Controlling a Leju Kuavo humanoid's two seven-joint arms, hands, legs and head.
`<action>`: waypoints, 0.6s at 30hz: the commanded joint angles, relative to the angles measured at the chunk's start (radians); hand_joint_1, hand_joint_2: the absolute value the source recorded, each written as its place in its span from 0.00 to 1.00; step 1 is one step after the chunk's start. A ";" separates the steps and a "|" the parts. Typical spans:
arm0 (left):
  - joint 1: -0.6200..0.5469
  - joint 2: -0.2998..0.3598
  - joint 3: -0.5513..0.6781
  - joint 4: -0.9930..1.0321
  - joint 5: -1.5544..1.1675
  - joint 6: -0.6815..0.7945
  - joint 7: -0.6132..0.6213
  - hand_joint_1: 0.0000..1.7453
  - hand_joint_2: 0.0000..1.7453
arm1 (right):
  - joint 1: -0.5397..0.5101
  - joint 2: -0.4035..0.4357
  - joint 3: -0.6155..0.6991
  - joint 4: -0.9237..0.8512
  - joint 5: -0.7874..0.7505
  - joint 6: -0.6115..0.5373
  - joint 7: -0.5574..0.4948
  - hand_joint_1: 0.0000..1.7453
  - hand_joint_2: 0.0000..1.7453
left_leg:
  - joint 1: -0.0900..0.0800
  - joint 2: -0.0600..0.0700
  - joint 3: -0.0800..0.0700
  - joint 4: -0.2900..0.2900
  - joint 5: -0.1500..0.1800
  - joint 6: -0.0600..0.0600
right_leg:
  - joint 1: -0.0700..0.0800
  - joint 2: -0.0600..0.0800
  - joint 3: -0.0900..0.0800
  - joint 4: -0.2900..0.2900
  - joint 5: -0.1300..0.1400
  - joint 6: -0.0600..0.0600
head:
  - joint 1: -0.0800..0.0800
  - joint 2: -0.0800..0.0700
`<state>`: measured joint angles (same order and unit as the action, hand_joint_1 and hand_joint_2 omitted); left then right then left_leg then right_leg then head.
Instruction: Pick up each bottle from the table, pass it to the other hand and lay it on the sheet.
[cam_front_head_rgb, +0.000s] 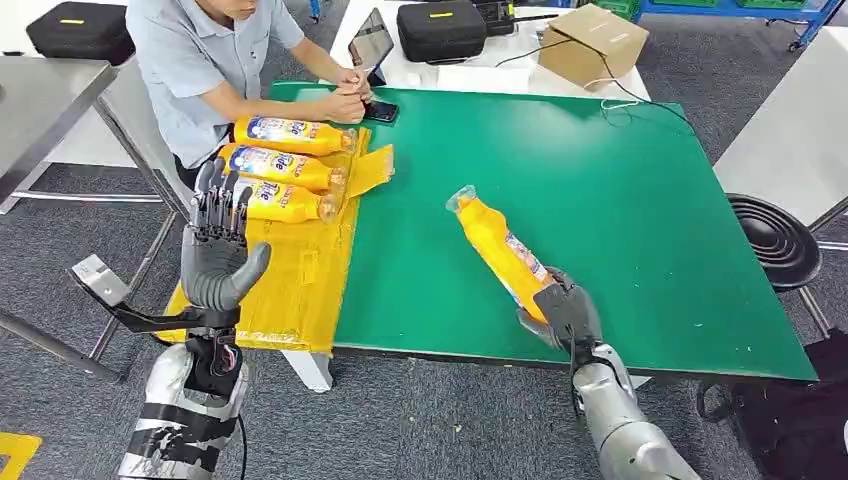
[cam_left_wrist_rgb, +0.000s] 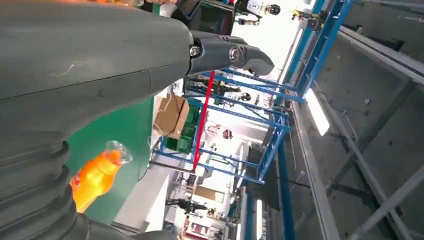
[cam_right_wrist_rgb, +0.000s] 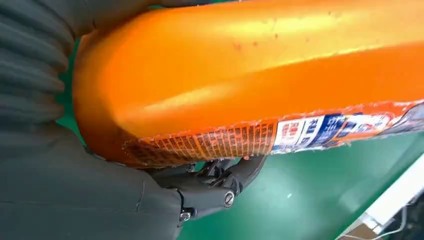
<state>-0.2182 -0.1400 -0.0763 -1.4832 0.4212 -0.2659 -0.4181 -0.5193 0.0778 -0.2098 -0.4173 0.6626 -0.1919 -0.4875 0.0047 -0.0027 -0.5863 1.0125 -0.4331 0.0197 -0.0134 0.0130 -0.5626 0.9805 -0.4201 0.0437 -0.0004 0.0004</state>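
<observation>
Orange plastic fills the right wrist view: the right hand (cam_front_head_rgb: 562, 312) grips the base end of a bottle (cam_front_head_rgb: 497, 246), which angles up over the green table (cam_front_head_rgb: 620, 200) with its clear cap end pointing away from the robot. The left hand (cam_front_head_rgb: 218, 240) is raised over the yellow sheet (cam_front_head_rgb: 290, 280) with its fingers spread and nothing in it. Three bottles (cam_front_head_rgb: 285, 165) already lie side by side at the sheet's far end, near a seated person (cam_front_head_rgb: 205, 60) whose hands rest at the table's far edge by a phone. Judging from this, the pick-up of the fourth bottle is done and the hand-over is the step in hand. Next, the two hands need to meet: the right must carry the bottle toward the left, which should close on the free upper part before the right lets go. After that, the bottle wants laying beside the row, on bare sheet nearer the robot.
</observation>
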 joint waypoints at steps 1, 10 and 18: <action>-0.016 0.023 -0.014 0.058 0.001 0.005 -0.001 0.00 1.00 | 0.025 0.029 -0.050 0.009 -0.004 0.010 0.001 1.00 1.00 | 0.000 -0.002 -0.001 -0.002 0.001 -0.001 | 0.000 -0.003 0.000 -0.002 0.000 -0.002 | 0.000 0.000; -0.032 0.007 -0.046 0.219 -0.037 0.194 0.070 0.00 1.00 | 0.076 0.078 -0.004 -0.179 -0.224 0.006 -0.112 1.00 1.00 | 0.000 -0.002 -0.005 -0.002 0.001 -0.001 | -0.001 -0.003 -0.003 -0.001 0.000 -0.002 | 0.000 0.000; 0.009 0.055 -0.209 0.375 -0.076 0.124 0.130 0.00 1.00 | 0.205 0.072 0.244 -0.466 -0.392 -0.012 -0.103 1.00 1.00 | -0.001 -0.002 -0.011 -0.002 0.001 0.000 | -0.001 -0.003 -0.008 0.000 -0.001 -0.001 | 0.000 0.000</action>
<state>-0.2135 -0.1389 -0.1304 -1.2983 0.3678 -0.0549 -0.3048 -0.3964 0.1537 -0.1794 -0.6449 0.3557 -0.1892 -0.6065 0.0049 -0.0046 -0.6004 1.0126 -0.4316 0.0197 -0.0140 0.0119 -0.5742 0.9815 -0.4199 0.0441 0.0000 0.0000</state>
